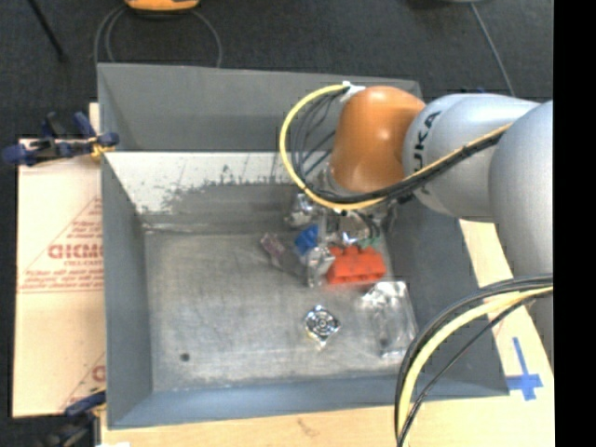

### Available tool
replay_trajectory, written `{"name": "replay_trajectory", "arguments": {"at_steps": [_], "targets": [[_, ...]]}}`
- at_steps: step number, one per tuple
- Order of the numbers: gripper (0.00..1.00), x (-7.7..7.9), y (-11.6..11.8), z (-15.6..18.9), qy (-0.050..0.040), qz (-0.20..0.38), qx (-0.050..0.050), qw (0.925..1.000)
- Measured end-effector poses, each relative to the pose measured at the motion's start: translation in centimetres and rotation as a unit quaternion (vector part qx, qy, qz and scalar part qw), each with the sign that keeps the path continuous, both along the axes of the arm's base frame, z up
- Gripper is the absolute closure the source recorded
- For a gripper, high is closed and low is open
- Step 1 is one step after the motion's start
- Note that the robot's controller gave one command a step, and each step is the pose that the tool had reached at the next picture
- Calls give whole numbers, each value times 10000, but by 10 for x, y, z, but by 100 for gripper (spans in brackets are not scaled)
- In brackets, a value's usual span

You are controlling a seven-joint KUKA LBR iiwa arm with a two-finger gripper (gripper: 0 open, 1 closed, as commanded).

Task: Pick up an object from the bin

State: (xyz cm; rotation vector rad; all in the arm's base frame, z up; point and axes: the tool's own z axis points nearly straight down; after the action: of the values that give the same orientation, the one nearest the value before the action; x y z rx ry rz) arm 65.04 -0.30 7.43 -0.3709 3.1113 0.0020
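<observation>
My gripper (318, 261) hangs under the orange wrist cover, low in the middle of the bin toward its back. Just right of its tip lies an orange-red block (361, 267). A small blue piece (304, 241) sits against the gripper's left side, and a dull purple-grey piece (277, 248) lies a little further left. A bit of green (374, 240) peeks out behind the orange-red block. Nothing shows as held.
A small shiny silver thing (321, 324) lies in front of the gripper. A clear plastic piece (388, 311) rests near the bin's right wall. The arm and its yellow-black cables cover the bin's back right part.
</observation>
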Motion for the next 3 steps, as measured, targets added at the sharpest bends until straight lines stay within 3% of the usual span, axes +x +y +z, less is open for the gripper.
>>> {"name": "replay_trajectory", "arguments": {"at_steps": [1,2,3], "targets": [[100,2,0,3,-39,-25,3,10000],[100,-6,0,100,-29,-41,-13,10000],[0,-8,0,95,16,-58,-1,10000]]}}
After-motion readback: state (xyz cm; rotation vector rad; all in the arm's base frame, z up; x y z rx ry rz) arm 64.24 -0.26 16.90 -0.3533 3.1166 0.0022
